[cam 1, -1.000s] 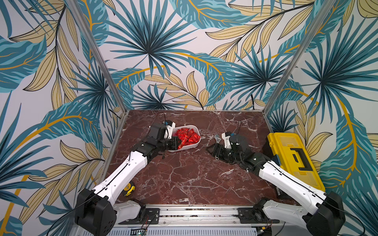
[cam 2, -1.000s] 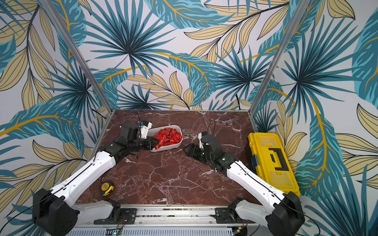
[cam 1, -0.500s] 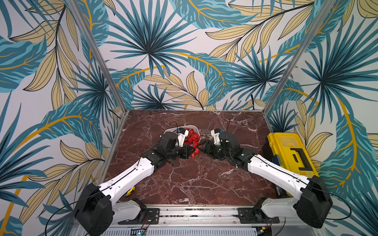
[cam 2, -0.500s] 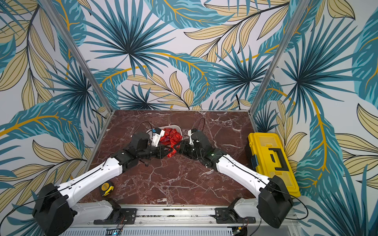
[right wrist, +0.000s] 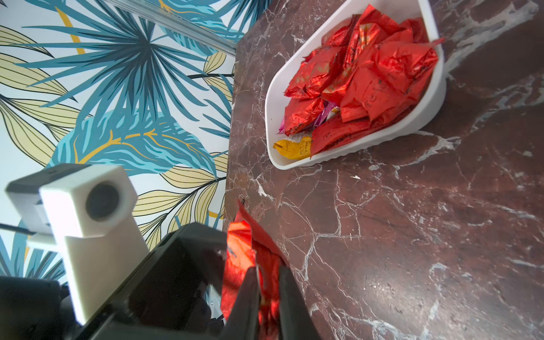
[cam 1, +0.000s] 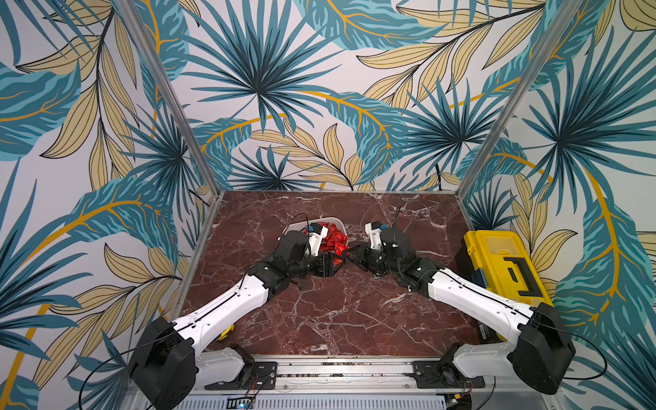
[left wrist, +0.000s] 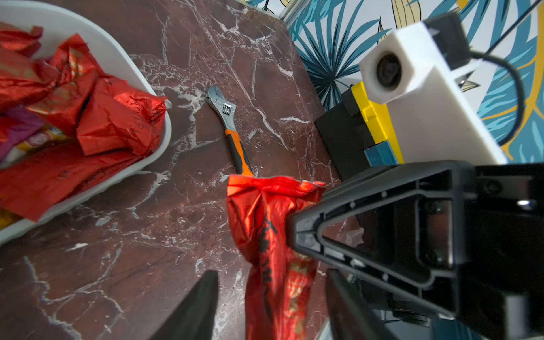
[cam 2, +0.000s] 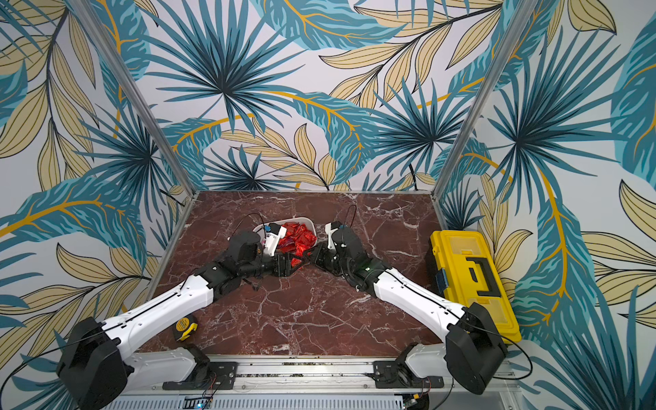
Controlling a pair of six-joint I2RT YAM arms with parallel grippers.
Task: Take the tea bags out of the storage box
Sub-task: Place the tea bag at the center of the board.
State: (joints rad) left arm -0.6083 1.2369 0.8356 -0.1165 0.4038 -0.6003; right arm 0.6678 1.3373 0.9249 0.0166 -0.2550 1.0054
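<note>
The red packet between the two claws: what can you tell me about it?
The red tea bag is a crinkled, shiny foil sachet with dark and gold print and a straight edge at one end. It is outside the storage box, over the marble table. The right gripper pinches it between shut jaws. The left gripper straddles it with its jaws open, not visibly touching it.

In both top views the left arm covers part of the box. In the left wrist view the edge cuts off the box and a red bag.
</note>
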